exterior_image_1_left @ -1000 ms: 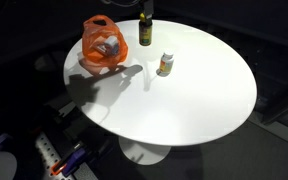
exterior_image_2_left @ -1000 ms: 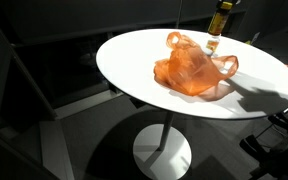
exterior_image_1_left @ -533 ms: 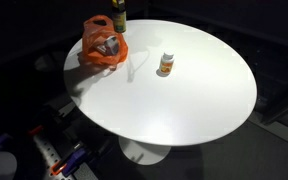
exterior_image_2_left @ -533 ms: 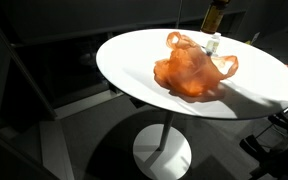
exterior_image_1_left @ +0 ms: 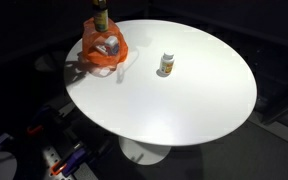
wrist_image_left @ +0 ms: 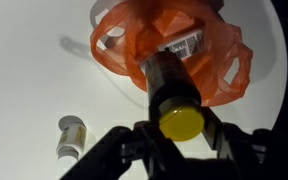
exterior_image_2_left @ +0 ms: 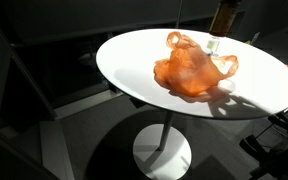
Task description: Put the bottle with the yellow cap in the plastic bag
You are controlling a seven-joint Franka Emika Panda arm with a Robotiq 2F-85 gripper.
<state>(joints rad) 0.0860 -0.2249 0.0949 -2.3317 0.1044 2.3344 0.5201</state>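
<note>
My gripper [wrist_image_left: 181,128] is shut on the bottle with the yellow cap [wrist_image_left: 177,100], a dark amber bottle seen end-on in the wrist view. It hangs in the air right above the orange plastic bag [wrist_image_left: 169,45], which lies open-topped on the white round table [exterior_image_1_left: 184,95]. In both exterior views the held bottle [exterior_image_1_left: 100,15] [exterior_image_2_left: 222,16] is above the bag [exterior_image_1_left: 104,48] [exterior_image_2_left: 192,70]; the gripper itself is cut off by the top edge there.
A small white-capped bottle [exterior_image_1_left: 166,64] stands near the table's middle, apart from the bag; it also shows in the wrist view [wrist_image_left: 72,134] and behind the bag [exterior_image_2_left: 213,44]. The surroundings are dark, with equipment on the floor [exterior_image_1_left: 54,155].
The held bottle has moved sideways from beside the white-capped bottle's side of the table to directly over the bag. The bag and the other bottle have not moved.
</note>
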